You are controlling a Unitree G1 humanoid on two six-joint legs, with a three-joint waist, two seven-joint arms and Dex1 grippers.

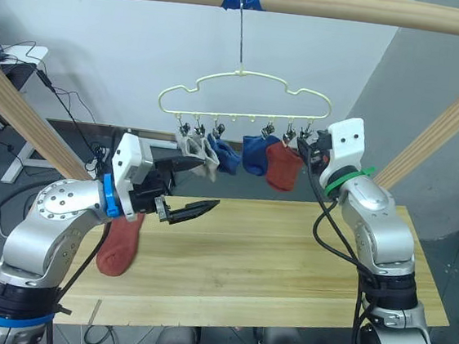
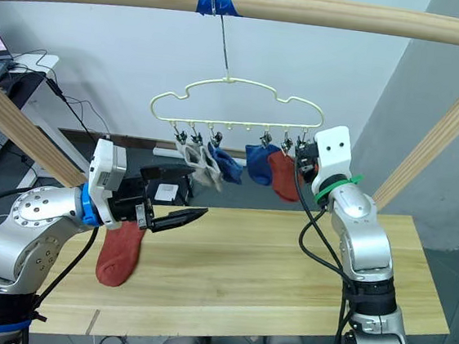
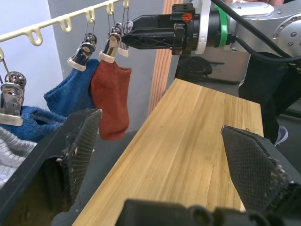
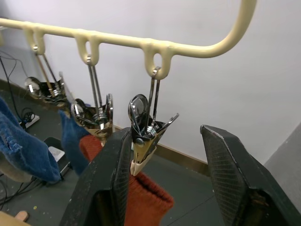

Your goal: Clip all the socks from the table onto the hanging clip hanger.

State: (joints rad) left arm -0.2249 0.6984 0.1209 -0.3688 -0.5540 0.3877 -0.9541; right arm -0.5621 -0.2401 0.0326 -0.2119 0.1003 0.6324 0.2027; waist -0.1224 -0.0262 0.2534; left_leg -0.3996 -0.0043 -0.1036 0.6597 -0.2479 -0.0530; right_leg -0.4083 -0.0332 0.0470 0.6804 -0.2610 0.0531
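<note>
I see my left gripper (image 1: 193, 191) spread wide and empty above the light plank table (image 1: 287, 252), where one rust-red ankle sock (image 1: 120, 244) lies near its left end. My right gripper (image 4: 162, 155) is open around an empty metal clip (image 4: 146, 134) on the cream wire hanger (image 1: 246, 87), which carries the other five socks (image 1: 239, 157).

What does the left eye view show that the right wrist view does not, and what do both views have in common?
The left eye view has the table with a rust-red sock lying on it, the open left gripper, the light grey socks and the hanger's hook. The right wrist view alone gives a close look at the empty end clip between the open right gripper's fingers. Both share the clip hanger, the hung rust-red sock and a blue sock.
</note>
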